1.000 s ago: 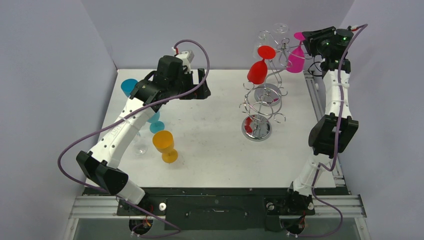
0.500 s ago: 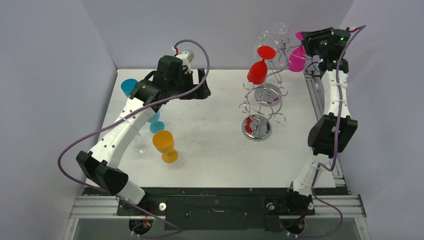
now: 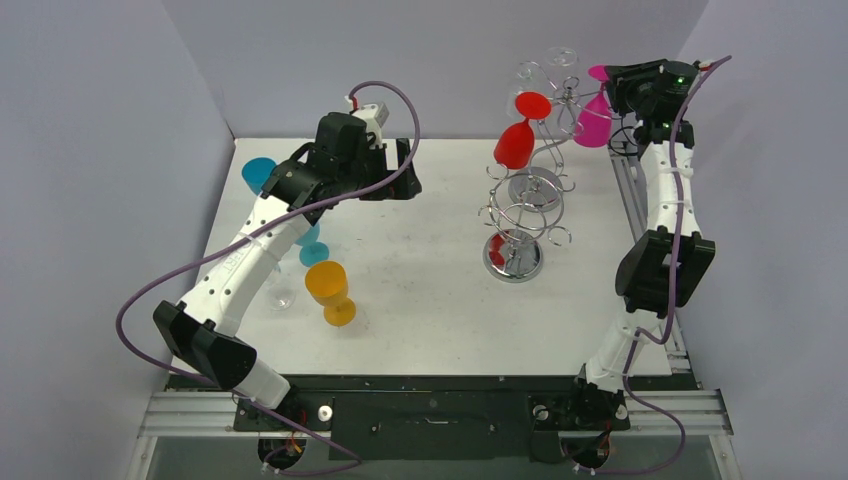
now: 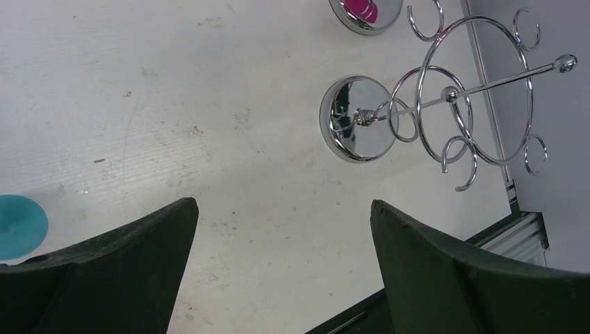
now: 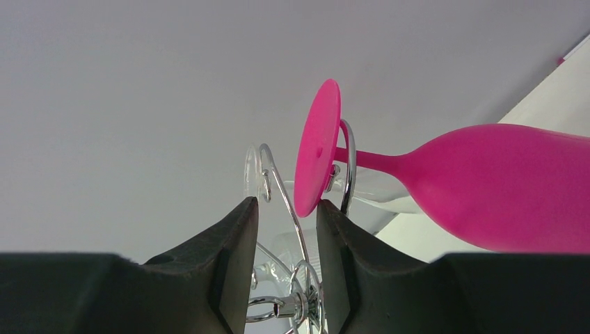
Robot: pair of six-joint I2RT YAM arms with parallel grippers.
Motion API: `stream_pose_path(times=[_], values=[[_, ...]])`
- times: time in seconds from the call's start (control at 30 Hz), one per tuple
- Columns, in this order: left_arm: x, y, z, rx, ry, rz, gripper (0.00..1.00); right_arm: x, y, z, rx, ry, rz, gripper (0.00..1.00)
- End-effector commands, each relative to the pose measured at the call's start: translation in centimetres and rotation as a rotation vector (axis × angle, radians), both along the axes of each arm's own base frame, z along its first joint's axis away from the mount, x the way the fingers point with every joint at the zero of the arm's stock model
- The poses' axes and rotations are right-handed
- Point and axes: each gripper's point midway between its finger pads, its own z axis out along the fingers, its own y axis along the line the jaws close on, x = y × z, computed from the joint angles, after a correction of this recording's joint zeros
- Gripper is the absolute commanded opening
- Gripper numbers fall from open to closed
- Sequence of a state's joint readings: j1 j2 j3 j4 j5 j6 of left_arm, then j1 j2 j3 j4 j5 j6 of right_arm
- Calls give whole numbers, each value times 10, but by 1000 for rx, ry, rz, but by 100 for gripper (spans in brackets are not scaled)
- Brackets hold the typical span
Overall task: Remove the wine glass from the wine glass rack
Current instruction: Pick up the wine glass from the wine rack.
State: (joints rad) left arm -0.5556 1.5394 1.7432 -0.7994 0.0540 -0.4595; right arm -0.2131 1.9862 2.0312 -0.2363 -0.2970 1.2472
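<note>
Glossy chrome wire rack (image 3: 513, 257), smooth pink plastic glass (image 5: 501, 188), scuffed white table (image 4: 174, 104).

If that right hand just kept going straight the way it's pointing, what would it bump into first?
The right hand would probably hit the foot of the pink wine glass first, just past its tips, with the rack wire close beside; depth is unclear.

This is a robotics lab test cell. Plain lilac-grey walls (image 3: 100, 150) box in a scuffed white table (image 3: 430, 300) on three sides. Aluminium rails (image 3: 190, 412) run along the bottom of the frame and up its right edge. A left arm (image 3: 235, 265) and a right arm (image 3: 668, 215) are bolted at the bottom, trailing purple cables (image 3: 119, 315). A chrome wine glass rack (image 3: 513, 256) stands at centre right.
</note>
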Motion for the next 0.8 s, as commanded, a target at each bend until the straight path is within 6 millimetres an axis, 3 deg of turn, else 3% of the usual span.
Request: stream_pose_path(times=[0.0, 0.77], values=[[6, -3, 16, -37, -61, -4, 92, -12, 11, 14, 0, 9, -4, 33], [11, 3, 19, -48, -67, 11, 93, 9, 8, -5, 52, 70, -88, 18]])
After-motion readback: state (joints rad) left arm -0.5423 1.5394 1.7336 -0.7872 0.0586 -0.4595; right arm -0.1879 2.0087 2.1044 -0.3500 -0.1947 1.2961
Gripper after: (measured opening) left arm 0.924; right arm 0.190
